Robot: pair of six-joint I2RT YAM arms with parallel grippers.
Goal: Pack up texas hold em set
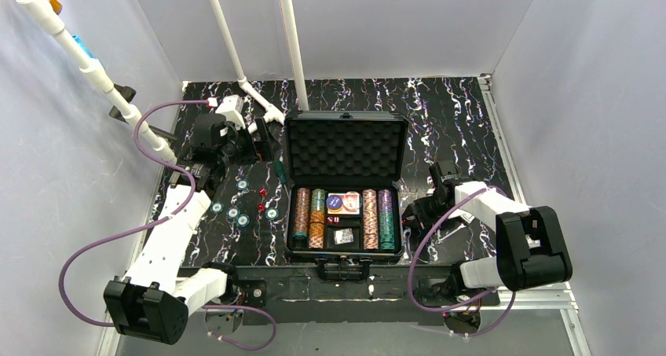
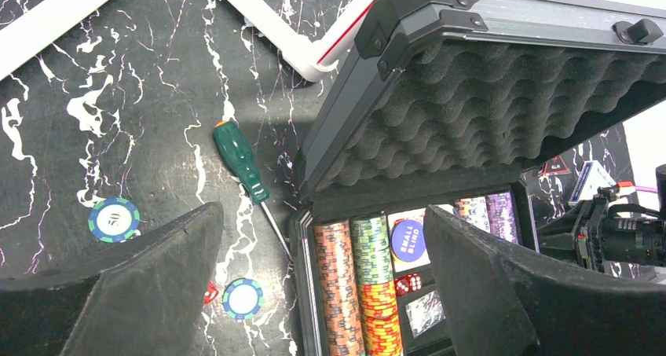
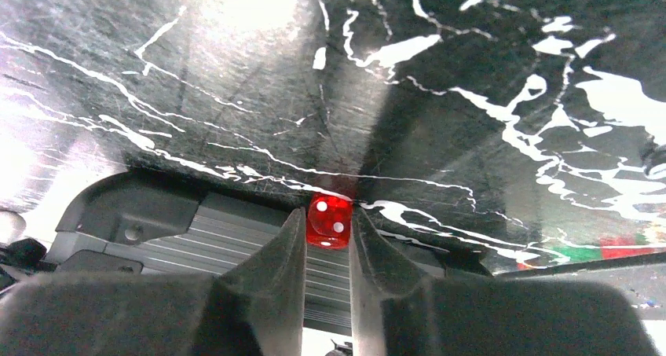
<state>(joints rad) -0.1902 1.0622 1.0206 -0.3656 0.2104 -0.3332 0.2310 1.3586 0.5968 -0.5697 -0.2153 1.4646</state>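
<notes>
The case (image 1: 288, 224) sits open in the middle of the table (image 1: 455, 128), between the two arms, with its foam-lined lid (image 1: 345, 148) standing up at the far side. Inside I can see the chip rows (image 1: 301, 213) either side of a card deck (image 1: 343, 203). The small compartment nearer me holds something shiny that I can't identify.

From the right wrist camera, the right gripper (image 3: 328, 214) has its fingers (image 3: 275, 269) drawn narrow, pinching a red die (image 3: 329, 222) at the tips, with both pads against its sides. The ribbed metal wall of the case fills the view below it. I can't tell whether the die is touching the table or held clear of it. In the top view this gripper is just beside the case's right wall and the die shows only as a tiny red spot at the fingertips.

The left gripper (image 2: 322, 211) hangs with its fingers (image 2: 118, 293) spread wide and nothing between them. It is over the table left of the case, near a green-handled screwdriver (image 2: 240, 161) lying just beside the case's left corner. Loose chips (image 1: 233, 212) are scattered on the table to the left. Two small red bits (image 1: 262, 192) lie among them — too small from above to name, and one is half covered by a finger in the left wrist view. Through that camera I also read a "SMALL BLIND" button (image 2: 407, 240) inside the case, with the lid cut off at the frame's top edge.
</notes>
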